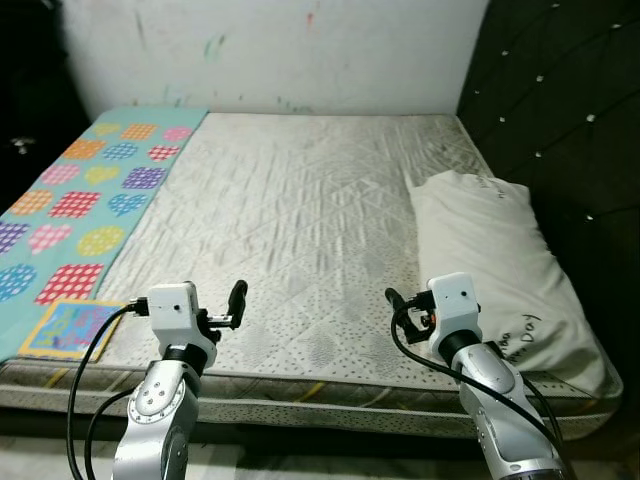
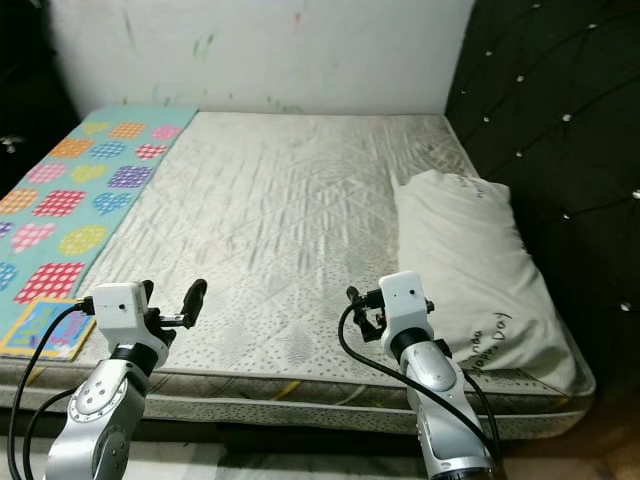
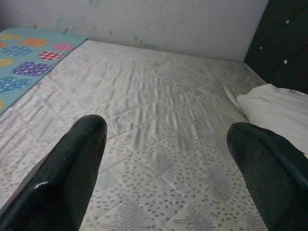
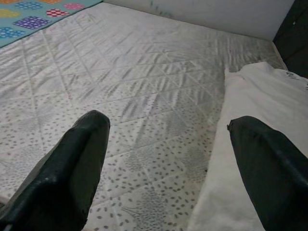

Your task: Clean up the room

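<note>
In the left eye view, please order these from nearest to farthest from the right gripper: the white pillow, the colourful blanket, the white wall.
From the right gripper:
1. White pillow, just beside it on the bed's right side.
2. Colourful blanket, across the mattress along the left edge.
3. White wall, beyond the bed's far end.

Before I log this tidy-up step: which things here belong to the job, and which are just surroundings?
Job:
- white pillow, lying at the mattress's right side
- patterned blanket, spread along the left side
- left gripper and right gripper, both open, holding nothing, above the near edge

Surroundings:
- bare mattress
- marked white wall
- dark tufted headboard
</note>
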You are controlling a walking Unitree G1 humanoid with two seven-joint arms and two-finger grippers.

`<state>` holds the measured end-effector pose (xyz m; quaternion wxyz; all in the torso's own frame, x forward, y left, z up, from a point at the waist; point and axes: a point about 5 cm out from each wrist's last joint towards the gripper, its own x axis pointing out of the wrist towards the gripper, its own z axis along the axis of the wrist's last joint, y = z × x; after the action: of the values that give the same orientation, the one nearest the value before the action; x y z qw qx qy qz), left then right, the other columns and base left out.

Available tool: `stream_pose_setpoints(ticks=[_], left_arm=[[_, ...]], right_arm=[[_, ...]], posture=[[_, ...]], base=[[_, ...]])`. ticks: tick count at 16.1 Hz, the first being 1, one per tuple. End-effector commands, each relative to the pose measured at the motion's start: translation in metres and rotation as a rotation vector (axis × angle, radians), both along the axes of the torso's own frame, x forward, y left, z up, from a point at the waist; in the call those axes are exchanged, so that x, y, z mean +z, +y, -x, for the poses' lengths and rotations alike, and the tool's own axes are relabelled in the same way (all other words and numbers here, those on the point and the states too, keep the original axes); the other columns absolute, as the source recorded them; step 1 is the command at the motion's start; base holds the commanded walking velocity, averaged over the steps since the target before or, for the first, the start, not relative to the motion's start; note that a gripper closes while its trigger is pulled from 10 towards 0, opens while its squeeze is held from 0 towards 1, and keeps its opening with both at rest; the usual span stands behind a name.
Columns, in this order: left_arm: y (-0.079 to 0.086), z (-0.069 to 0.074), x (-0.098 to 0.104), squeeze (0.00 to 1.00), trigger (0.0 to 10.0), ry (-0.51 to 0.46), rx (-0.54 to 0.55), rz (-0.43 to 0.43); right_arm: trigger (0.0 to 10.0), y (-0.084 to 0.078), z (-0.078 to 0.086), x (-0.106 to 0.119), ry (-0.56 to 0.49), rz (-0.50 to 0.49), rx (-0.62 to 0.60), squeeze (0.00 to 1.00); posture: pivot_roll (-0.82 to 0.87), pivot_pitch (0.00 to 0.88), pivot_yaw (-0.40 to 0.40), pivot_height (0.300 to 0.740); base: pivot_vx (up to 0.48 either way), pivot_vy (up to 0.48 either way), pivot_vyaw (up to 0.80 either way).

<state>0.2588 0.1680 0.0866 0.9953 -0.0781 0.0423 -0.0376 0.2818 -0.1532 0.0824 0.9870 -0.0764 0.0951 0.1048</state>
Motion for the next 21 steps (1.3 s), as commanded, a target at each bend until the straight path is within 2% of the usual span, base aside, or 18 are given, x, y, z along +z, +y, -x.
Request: stream_pose_setpoints(ticks=[1, 8, 11, 16, 21], left_arm=[[0.0004, -0.0003, 0.004, 0.0, 10.0, -0.02, -0.006, -0.003], [0.0003, -0.0008, 0.0028, 0.0, 10.0, -0.011, -0.01, -0.013], [0.0021, -0.0013, -0.0003, 0.0, 10.0, 0.016, 0.029, -0.009], [0.0025, -0.0027, -0.0005, 0.0, 10.0, 0.021, 0.029, 0.004], [0.0014, -0.0029, -0.0003, 0.0, 10.0, 0.021, 0.023, 0.017]], right_arm=[[10.0, 0.0007, -0.0042, 0.0049, -0.022, 0.001, -0.001, 0.0], [10.0, -0.0012, -0.0057, 0.0042, -0.021, 0.004, -0.009, 0.0], [10.0, -0.0021, -0.0067, 0.0043, -0.022, 0.006, -0.013, 0.0], [10.0, -0.0041, -0.0079, 0.0033, -0.019, 0.012, -0.021, 0.0], [10.0, -0.004, -0.0074, 0.0026, -0.02, 0.012, -0.023, 0.0]], posture=[[-0.18, 0.0, 0.036, 0.74], [-0.18, 0.0, 0.038, 0.74], [-0.18, 0.0, 0.038, 0.74], [-0.18, 0.0, 0.038, 0.74], [-0.18, 0.0, 0.038, 0.74]], base=[[0.341, 0.0, 0.0], [0.345, 0.0, 0.0], [0.0, 0.0, 0.0], [0.0, 0.0, 0.0], [0.0, 0.411, -0.76]])
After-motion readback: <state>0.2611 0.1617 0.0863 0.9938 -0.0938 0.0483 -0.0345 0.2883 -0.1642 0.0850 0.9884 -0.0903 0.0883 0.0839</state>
